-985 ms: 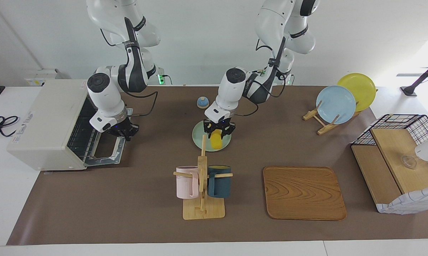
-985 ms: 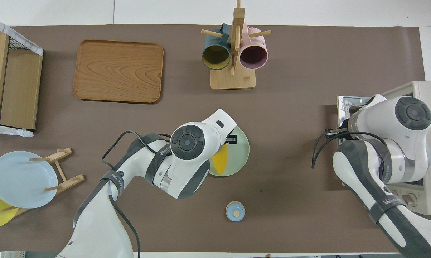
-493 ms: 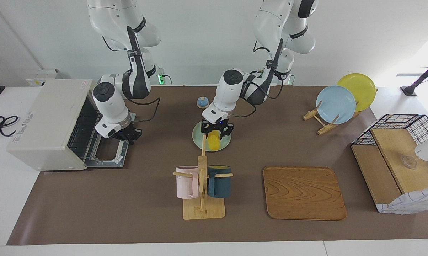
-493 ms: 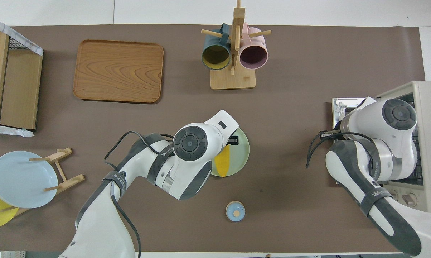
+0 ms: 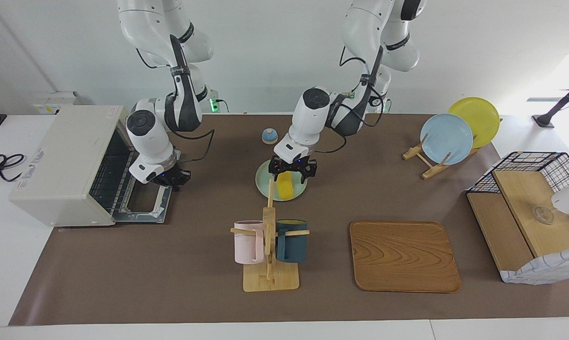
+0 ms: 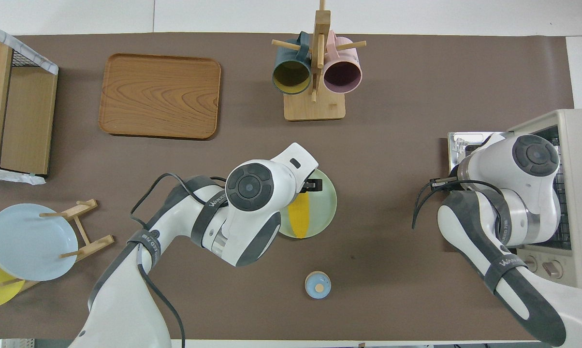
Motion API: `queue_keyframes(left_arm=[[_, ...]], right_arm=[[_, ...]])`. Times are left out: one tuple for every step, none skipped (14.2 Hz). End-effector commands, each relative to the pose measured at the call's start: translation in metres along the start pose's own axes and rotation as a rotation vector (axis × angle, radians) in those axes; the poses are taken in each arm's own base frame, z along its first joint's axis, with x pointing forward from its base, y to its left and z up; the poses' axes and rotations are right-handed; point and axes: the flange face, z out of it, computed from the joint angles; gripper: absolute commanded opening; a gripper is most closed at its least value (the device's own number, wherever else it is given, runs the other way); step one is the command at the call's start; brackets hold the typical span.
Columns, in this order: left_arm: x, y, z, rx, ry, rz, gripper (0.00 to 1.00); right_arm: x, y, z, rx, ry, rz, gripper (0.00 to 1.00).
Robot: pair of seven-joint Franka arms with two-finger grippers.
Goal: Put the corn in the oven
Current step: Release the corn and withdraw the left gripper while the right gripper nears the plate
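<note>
**Left gripper has let go of the corn over the green plate**

Since a second ago, your left gripper has gone from closed on the corn to spread wide, and the right arm has drawn back a little from the oven mouth toward the door's outer edge.

Look at the corn: a bright yellow cob, long and tapered, lying on the pale green plate near the middle of the counter. In the overhead view only its length nearer the robots shows; the rest is hidden under the left wrist. It sits well apart from the oven.

Your left gripper hangs directly over the upper end of the corn with its fingers wide, one on each side of the cob. You can see yellow between the black fingers, but whether they touch it cannot be told from here.

Your right gripper is closed, its fingertips together, holding nothing, and it sits at the outer edge of the dropped-down oven door. The oven stands open at the right arm's end of the counter, its wire rack showing inside.

A small blue knob-topped lid rests on the counter just nearer the robots than the plate.
</note>
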Motion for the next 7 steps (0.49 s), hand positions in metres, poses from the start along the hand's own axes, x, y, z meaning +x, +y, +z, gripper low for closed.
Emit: queue_keyframes(left_arm=[[0.008, -0.029, -0.052, 0.003, -0.025, -0.013, 1.00], [0.013, -0.040, -0.066, 0.006, -0.031, -0.020, 1.00], [0.022, -0.054, -0.084, 0.010, -0.035, -0.046, 1.00], [0.028, -0.065, -0.100, 0.019, -0.049, -0.058, 1.00], [0.039, -0.081, -0.122, 0.023, -0.060, -0.068, 1.00], [0.053, -0.103, -0.145, 0.027, -0.068, -0.083, 1.00], [0.062, -0.120, -0.168, 0.028, -0.072, -0.083, 1.00]], right_arm=[[-0.005, -0.020, -0.007, 0.028, 0.003, 0.013, 0.00], [-0.002, -0.034, -0.010, 0.027, 0.007, 0.005, 0.00], [0.000, -0.050, -0.016, 0.026, 0.012, 0.000, 0.00], [0.001, -0.063, -0.025, 0.026, 0.008, -0.002, 0.01], [0.002, -0.070, -0.034, 0.024, -0.008, 0.005, 0.12], [0.003, -0.072, -0.047, 0.024, -0.023, 0.013, 0.30], [0.001, -0.087, -0.059, 0.022, -0.038, -0.002, 0.46]])
